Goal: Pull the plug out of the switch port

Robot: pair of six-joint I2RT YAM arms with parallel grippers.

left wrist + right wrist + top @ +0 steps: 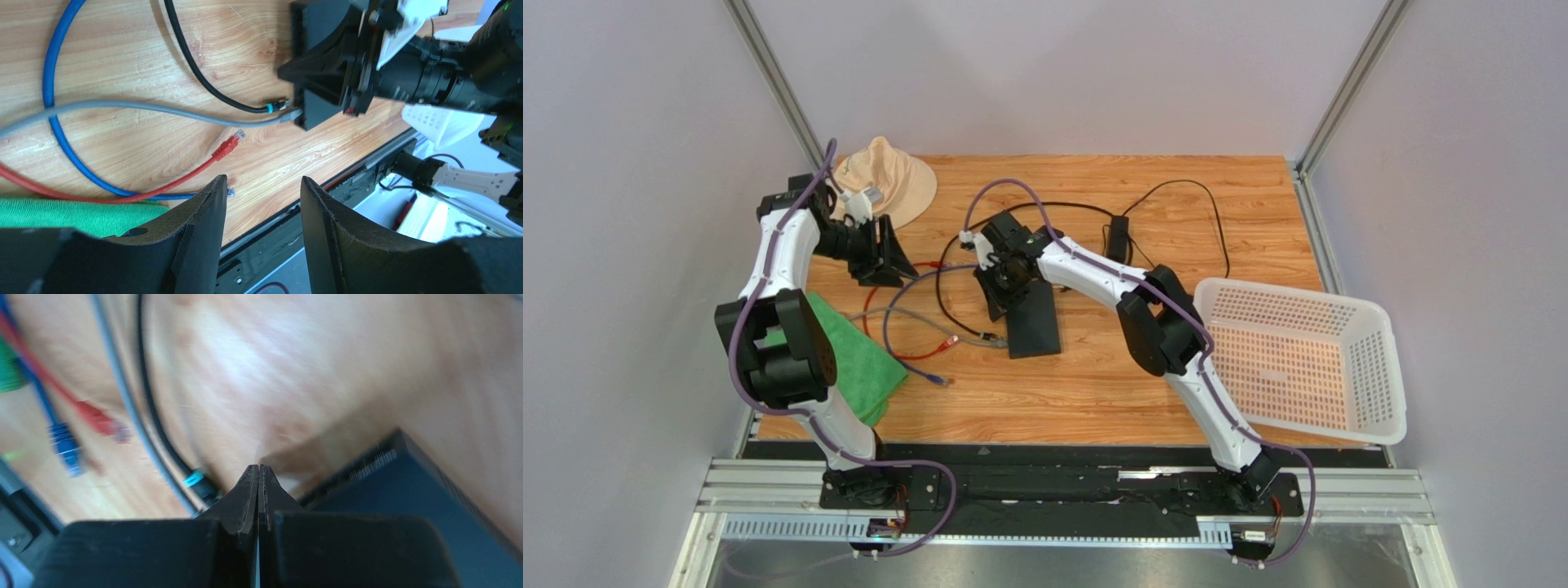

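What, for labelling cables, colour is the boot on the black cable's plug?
The boot is teal; see left wrist view.

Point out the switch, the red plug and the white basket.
switch point(1035, 325): top external view, its flat top.
red plug point(228, 144): left wrist view, red boot.
white basket point(1296, 290): top external view, far rim.

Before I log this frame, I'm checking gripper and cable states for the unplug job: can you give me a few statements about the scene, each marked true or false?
1. The right gripper is shut, its fingers tip to tip. True.
2. The red cable's plug sits in a port of the switch. False: it lies loose on the table, apart from the switch.
3. The left gripper clamps the grey cable. False: it is open and holds nothing.
4. The white basket stands at the table's right side. True.
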